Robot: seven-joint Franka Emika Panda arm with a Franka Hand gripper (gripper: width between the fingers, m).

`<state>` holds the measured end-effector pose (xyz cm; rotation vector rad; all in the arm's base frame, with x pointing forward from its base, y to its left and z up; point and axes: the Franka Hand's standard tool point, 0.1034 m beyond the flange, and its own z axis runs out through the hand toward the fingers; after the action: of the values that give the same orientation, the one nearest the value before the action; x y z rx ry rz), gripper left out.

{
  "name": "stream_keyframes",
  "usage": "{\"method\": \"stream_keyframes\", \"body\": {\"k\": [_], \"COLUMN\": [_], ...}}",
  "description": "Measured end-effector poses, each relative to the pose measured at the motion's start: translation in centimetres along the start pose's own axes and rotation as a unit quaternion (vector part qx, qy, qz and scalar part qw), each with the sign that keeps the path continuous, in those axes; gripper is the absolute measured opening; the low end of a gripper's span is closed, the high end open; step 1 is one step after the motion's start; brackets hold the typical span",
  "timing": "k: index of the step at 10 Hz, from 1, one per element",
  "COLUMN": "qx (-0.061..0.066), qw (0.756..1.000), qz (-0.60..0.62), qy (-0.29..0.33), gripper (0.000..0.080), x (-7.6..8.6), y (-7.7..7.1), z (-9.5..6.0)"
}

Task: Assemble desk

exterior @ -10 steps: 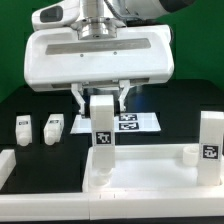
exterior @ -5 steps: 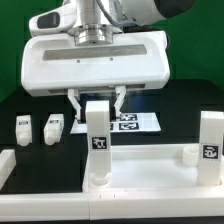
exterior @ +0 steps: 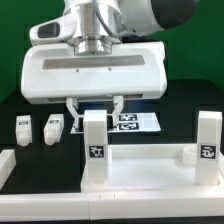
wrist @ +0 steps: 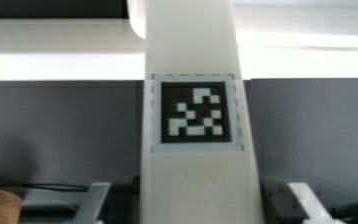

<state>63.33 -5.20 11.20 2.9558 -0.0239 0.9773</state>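
The white tabletop slab (exterior: 140, 172) lies at the front. A white block leg (exterior: 95, 146) with a square tag stands upright on its end at the exterior view's left. Another tagged leg (exterior: 207, 140) stands at the exterior view's right end, with a short white stub (exterior: 188, 153) beside it. My gripper (exterior: 95, 107) hangs just above the first leg, closed on its top, with a finger on either side. In the wrist view the leg (wrist: 197, 90) fills the middle.
Two small loose tagged legs (exterior: 23, 128) (exterior: 53, 127) lie on the black table at the exterior view's left. The marker board (exterior: 132, 122) lies behind the slab. A white edge piece (exterior: 5, 162) sits at the far left of the exterior view.
The first leg now stands lower and a little further to the exterior view's left on the slab. My gripper has turned slightly, and its fingers are still around the leg's top.
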Motion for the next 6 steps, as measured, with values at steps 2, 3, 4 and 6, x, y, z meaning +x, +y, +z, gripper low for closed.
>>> {"method": "stream_keyframes", "body": {"k": [2,3,4,6], "qx": [-0.007,-0.004,0.005,0.007], "qw": [1.000,1.000,1.000,1.000], "qz": [-0.005,0.000,0.000,0.002], "qy": [0.016,0.015,0.002,-0.001], "gripper": [0.0285,0.0285,0.0339,0.0522], "x": [-0.12,-0.10,-0.30,-0.45], "y": [-0.13,-0.10,-0.36,-0.42], "z": [-0.02,-0.03,0.11,0.18]}}
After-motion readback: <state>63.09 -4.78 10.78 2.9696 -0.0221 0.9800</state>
